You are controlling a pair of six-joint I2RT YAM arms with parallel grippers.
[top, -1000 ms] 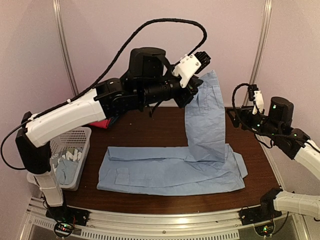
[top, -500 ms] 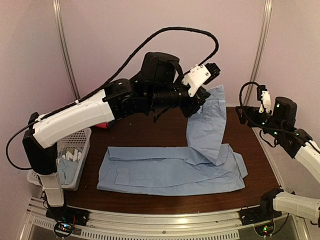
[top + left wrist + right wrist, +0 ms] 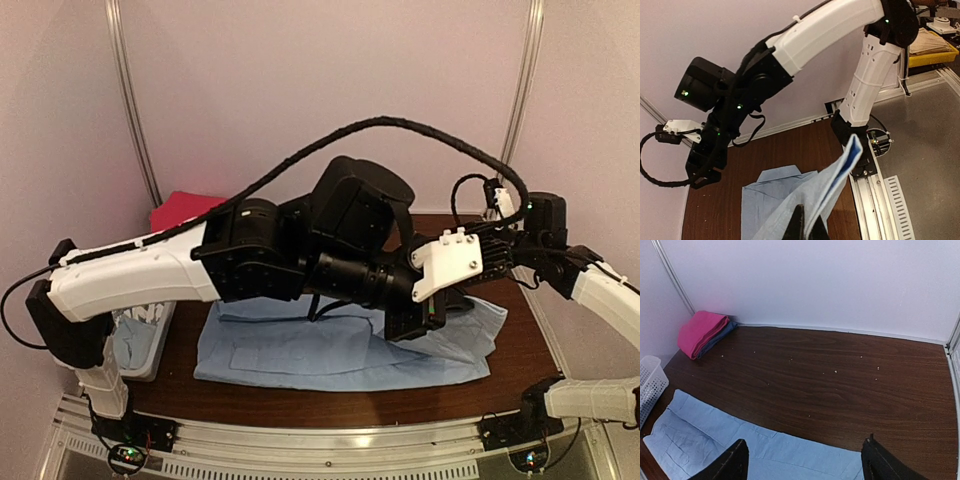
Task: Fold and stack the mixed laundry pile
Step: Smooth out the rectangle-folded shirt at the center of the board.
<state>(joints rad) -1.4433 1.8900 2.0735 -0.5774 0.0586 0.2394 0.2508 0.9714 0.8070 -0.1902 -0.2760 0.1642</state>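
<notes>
A large light blue shirt [image 3: 300,352] of the laundry pile lies spread flat along the table's front. My left arm stretches across it to the right. In the left wrist view my left gripper [image 3: 808,216] is shut on a doubled flap of that shirt [image 3: 840,170], lifted above the collar [image 3: 780,175]. In the top view the left gripper [image 3: 428,322] is mostly hidden under its wrist. My right gripper [image 3: 806,450] is open and holds nothing, hovering over the shirt's far edge [image 3: 790,452]. In the top view the right gripper [image 3: 492,258] sits just behind the left wrist.
A white perforated basket [image 3: 150,335] at the front left holds more light blue cloth [image 3: 125,340]. A folded magenta cloth [image 3: 185,208] lies at the back left, the same magenta cloth [image 3: 702,330] on a dark one. Bare brown table [image 3: 840,375] stretches behind the shirt.
My left arm has swung down and to the right, bringing the held flap a little lower, still high above the table. My right arm has moved in towards the shirt.
</notes>
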